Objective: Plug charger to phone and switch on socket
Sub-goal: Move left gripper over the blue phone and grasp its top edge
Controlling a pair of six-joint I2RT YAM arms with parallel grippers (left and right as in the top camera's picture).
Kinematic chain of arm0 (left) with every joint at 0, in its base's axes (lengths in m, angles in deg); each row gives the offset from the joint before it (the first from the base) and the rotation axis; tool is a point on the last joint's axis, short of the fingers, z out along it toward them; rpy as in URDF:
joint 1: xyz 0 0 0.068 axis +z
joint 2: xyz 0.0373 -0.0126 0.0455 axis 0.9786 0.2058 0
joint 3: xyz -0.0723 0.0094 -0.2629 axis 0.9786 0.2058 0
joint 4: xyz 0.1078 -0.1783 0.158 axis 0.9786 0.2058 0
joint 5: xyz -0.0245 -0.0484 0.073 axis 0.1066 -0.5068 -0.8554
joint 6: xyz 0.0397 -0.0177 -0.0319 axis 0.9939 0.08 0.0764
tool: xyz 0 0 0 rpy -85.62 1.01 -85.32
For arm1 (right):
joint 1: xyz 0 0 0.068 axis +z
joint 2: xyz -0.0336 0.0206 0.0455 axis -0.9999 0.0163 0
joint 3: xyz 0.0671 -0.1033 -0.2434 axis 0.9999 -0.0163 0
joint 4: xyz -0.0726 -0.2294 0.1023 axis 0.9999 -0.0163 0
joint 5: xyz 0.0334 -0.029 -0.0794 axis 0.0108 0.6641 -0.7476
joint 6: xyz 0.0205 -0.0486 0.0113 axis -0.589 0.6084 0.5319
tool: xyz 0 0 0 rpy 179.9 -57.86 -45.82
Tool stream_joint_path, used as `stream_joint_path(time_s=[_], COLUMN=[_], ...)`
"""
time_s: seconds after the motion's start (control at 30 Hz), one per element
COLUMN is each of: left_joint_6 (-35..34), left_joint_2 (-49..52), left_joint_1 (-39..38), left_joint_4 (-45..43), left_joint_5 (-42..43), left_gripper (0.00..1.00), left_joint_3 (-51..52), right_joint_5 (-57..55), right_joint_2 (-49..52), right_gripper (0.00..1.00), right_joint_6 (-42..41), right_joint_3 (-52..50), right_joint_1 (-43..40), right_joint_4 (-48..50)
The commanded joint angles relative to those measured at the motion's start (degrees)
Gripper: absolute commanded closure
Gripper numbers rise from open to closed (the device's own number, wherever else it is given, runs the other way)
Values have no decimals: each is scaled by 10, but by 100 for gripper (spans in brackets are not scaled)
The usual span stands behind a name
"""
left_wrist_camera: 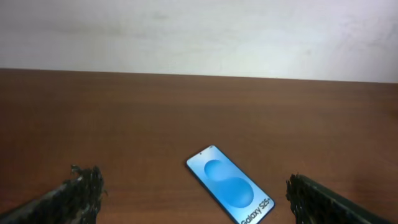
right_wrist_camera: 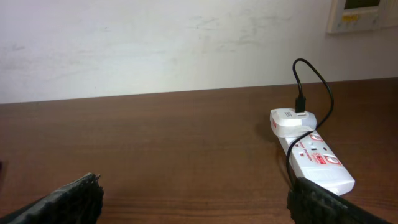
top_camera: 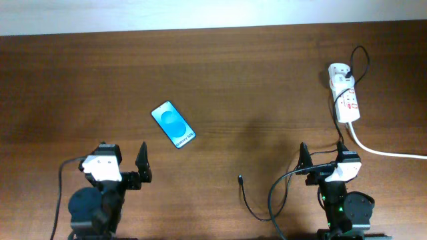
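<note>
The phone [top_camera: 173, 125] lies flat on the table, blue screen up, left of centre; it also shows in the left wrist view [left_wrist_camera: 231, 193], between and just beyond the fingers. The left gripper [top_camera: 122, 162] is open and empty, near the front edge. The socket [top_camera: 345, 100], a white power strip with red markings and a white adapter at its far end, lies at the far right; it also shows in the right wrist view [right_wrist_camera: 313, 154]. The charger [top_camera: 248, 197] cable runs from the adapter down past the right arm, its plug tip lying free left of it. The right gripper [top_camera: 323, 155] is open and empty.
A thick white cord [top_camera: 387, 152] runs from the socket off the right edge. A pale wall [left_wrist_camera: 199, 34] borders the table's far side. A white wall panel [right_wrist_camera: 360, 14] hangs at upper right in the right wrist view.
</note>
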Motion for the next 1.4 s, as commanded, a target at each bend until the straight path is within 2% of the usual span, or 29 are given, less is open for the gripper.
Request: stream_joint_path(time_s=[0.0, 0.07, 0.13, 0.23, 0.3, 0.37, 0.5, 0.57, 0.7, 0.77, 0.83, 0.93, 1.07, 1.2, 1.3, 1.37], left_joint_6=[-8, -7, -7, -7, -8, -7, -8, -38, -76, -76, -85, -106, -233, -284, -380, -414], left_joint_2=[69, 117, 146, 157, 157, 157, 159, 172, 274, 331, 411, 498, 610, 748, 850, 892], left_joint_1=[-2, -2, -2, -2, -2, -2, -2, -2, -3, -3, -3, -24, -108, -134, -134, -134], left_joint_4=[37, 76, 93, 99, 108, 107, 102, 102, 112, 149, 217, 255, 263, 278, 294, 283], left_joint_5=[13, 45, 116, 200, 208, 257, 256, 231, 200, 172, 109, 58, -63, -68, -85, -83], left_gripper=[1, 1, 1, 1, 1, 1, 1, 1, 1, 1, 1, 1, 1, 1, 1, 1], left_joint_3=[-70, -123, -155, -156, -156, -156, -156, -158, -205, -253, -337, -423, -481, -556, -626, -630], right_joint_5=[-1, -1, -1, -1, -1, -1, -1, -1, -1, -1, -1, -1, -1, -1, -1, -1], right_joint_2=[-4, -4, -4, -4, -4, -4, -4, -4, -4, -4, -4, -4, -4, -4, -4, -4], right_gripper=[2, 2, 2, 2, 2, 1, 2, 1, 2, 2, 2, 2, 2, 2, 2, 2], right_joint_6=[3, 3, 3, 3, 3, 3, 3, 3, 3, 3, 3, 3, 3, 3, 3, 3], right_joint_3=[-3, -3, -3, -3, -3, -3, -3, -3, -3, -3, -3, -3, -3, -3, -3, -3], right_joint_1=[3, 3, 3, 3, 3, 3, 3, 3, 3, 3, 3, 3, 3, 3, 3, 3], right_joint_4=[-3, -3, -3, -3, -3, -3, -3, -3, -3, -3, -3, -3, -3, -3, -3, -3])
